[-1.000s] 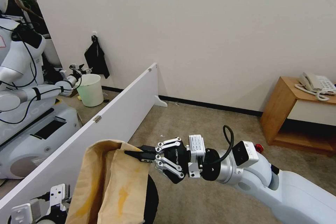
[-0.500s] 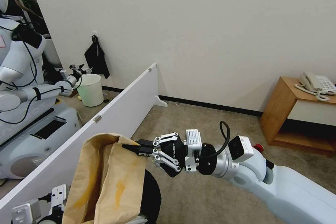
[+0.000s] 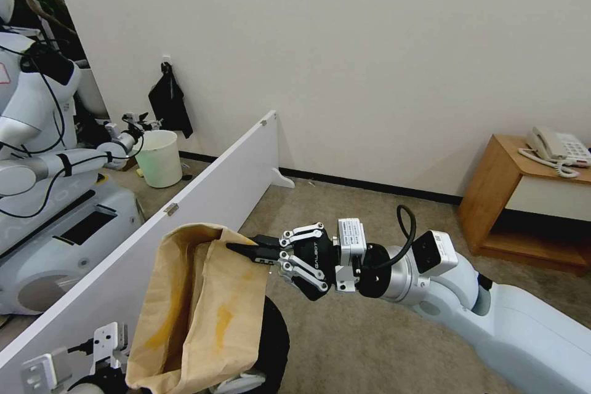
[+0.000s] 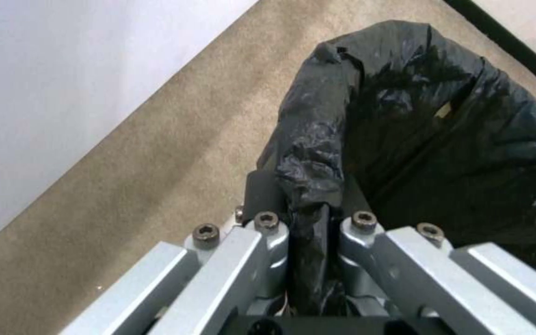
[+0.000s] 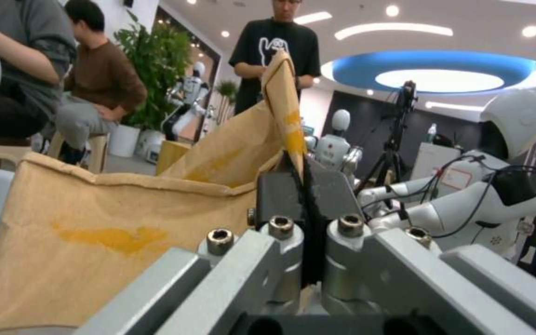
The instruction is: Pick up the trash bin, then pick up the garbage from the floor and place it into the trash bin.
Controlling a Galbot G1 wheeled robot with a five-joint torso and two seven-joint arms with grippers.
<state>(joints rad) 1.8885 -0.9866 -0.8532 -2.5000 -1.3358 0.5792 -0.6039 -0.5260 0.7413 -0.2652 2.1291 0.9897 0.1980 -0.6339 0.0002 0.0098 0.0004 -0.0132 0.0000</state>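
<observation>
My right gripper is shut on the top edge of a brown paper bag, a piece of the garbage, and holds it hanging over the trash bin. The bin's black liner shows behind the bag at the lower middle of the head view. In the right wrist view the right gripper pinches the paper bag between its pads. My left gripper is shut on the black bag folded over the trash bin's rim. The left arm's wrist sits at the lower left corner.
A low white partition runs along my left. Behind it stand another robot and an unlined pale bin. A wooden side table with a telephone is at the right. Beige carpet lies ahead.
My right gripper has carried the paper bag slightly up and to the right. The trash bin at the bottom shows a little more.
</observation>
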